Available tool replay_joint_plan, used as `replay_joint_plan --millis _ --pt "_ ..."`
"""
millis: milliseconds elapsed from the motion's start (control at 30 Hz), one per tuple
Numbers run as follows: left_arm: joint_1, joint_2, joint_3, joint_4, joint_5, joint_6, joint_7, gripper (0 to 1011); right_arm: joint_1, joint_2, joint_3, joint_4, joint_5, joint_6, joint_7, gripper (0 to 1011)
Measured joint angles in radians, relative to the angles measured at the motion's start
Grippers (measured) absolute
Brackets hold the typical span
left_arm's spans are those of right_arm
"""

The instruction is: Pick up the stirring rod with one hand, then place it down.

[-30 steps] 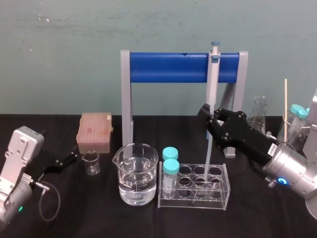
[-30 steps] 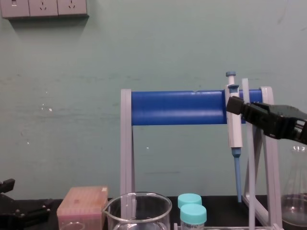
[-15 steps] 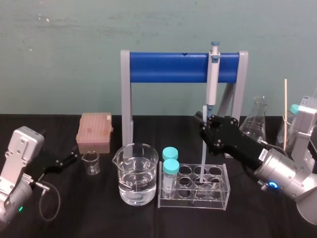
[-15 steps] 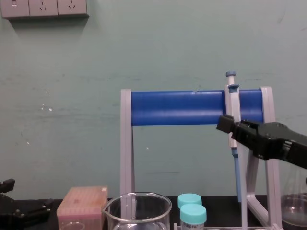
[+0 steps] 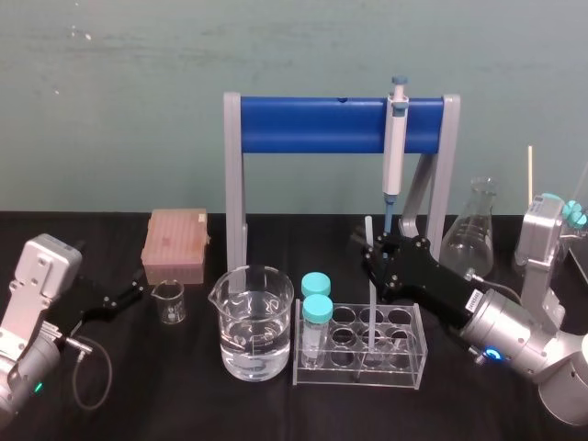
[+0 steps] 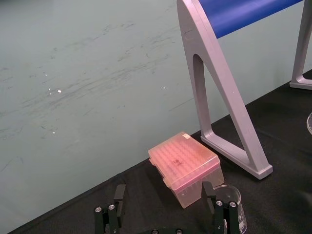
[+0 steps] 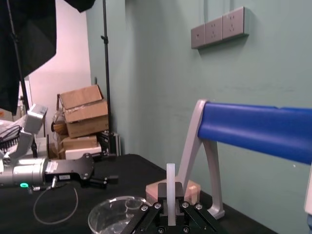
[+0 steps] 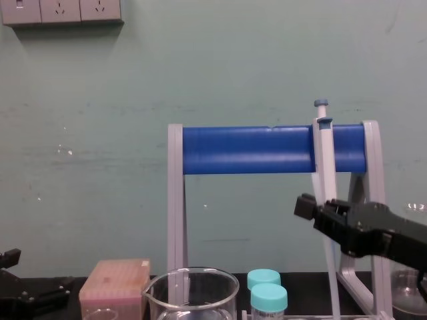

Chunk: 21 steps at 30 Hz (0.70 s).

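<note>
Clamping the stirring rod (image 5: 371, 317), right gripper (image 5: 373, 259) holds it upright in the rack (image 5: 360, 360); left gripper (image 5: 136, 292) jaws apart.

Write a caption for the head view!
Right gripper holds the stirring rod upright at the tube rack; left gripper parked beside small beaker.

1. Stand (image 5: 312, 127): glossy blue bar, matt grey plastic legs.
2. Beaker (image 5: 251, 326), in front of the stand: clear, glossy glass.
3. Rack (image 5: 360, 369), in front of the stand: clear, shiny plastic.
4. Stirring rod (image 5: 371, 312), in front of the stand: whitish, translucent, smooth.
5. Tip box (image 5: 175, 243), left of the stand: pink translucent plastic.
6. Cloth (image 5: 184, 404) under the stand: black, matt.
</note>
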Motion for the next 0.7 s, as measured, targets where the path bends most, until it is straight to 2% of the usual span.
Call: replay_joint_plan --millis 333,700 --pt "0.000 0.000 0.000 0.000 0.000 0.000 0.000 1000 0.002 -0.014 -0.004 0.040 -0.020 0.013 -0.014 69" --pt "0.000 0.000 0.000 0.000 0.000 0.000 0.000 1000 0.002 -0.023 -0.005 0.055 -0.034 0.026 -0.023 69"
